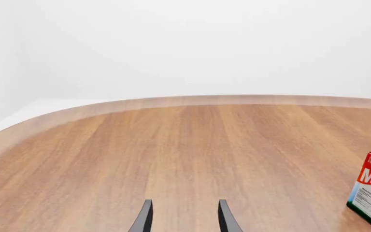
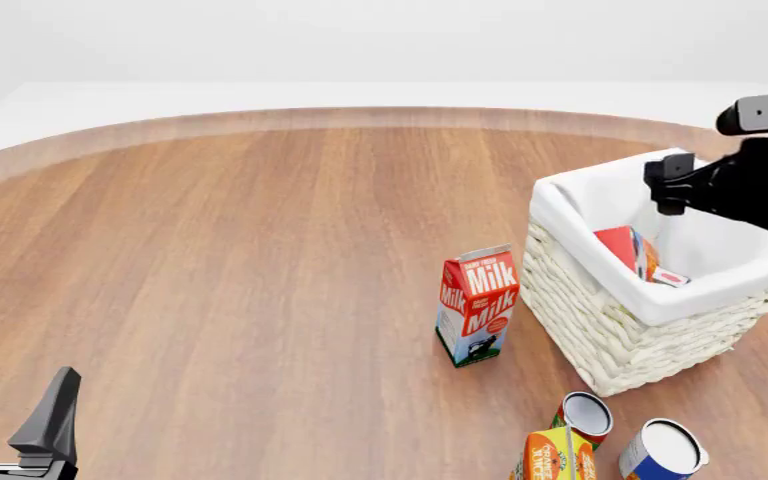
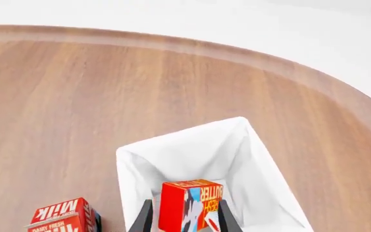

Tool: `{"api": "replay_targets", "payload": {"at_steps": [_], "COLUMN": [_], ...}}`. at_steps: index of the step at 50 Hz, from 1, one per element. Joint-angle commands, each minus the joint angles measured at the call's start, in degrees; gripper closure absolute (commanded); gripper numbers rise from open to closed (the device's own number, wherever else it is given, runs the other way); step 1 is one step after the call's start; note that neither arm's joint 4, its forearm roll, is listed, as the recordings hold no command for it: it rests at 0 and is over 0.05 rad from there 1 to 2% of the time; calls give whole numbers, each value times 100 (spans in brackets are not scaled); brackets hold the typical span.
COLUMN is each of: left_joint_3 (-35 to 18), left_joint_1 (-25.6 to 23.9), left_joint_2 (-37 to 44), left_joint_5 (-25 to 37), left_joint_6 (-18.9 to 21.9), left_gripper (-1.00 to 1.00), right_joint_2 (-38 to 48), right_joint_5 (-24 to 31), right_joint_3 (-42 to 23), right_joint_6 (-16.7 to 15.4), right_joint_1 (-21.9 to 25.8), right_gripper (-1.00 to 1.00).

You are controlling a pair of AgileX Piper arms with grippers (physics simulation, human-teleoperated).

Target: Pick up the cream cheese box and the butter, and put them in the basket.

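My desk (image 2: 224,260) is a rounded wooden top. On it stand an upright milk carton (image 2: 478,305) and, just beside it, the wicker basket (image 2: 624,320). Nearer me sit two tins (image 2: 582,415) (image 2: 662,450) and an orange-yellow carton (image 2: 558,458).

On the desk (image 2: 224,260) there was one basket (image 2: 624,330), one milk carton (image 2: 478,305), two cans (image 2: 582,415) and (image 2: 660,450), and one orange-yellow carton (image 2: 554,458). Inside the basket sat one butter (image 2: 628,250) box. Two pincers showed: left (image 2: 11,410), right (image 3: 184,215).
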Motion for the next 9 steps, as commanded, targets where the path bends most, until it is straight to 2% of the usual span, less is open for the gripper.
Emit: {"api": "replay_targets", "payload": {"at_steps": [1, 9], "left_joint_3": [0, 0], "left_joint_1": [0, 0], "left_joint_2": [0, 0], "left_joint_5": [0, 0], "left_joint_6": [0, 0], "left_gripper": [-100, -100], "right_joint_2": [-457, -798], "right_joint_5": [374, 811], "right_joint_3": [-228, -623], "right_joint_6": [-19, -99], "right_joint_1": [445, 833], "right_gripper": [-100, -100]}}
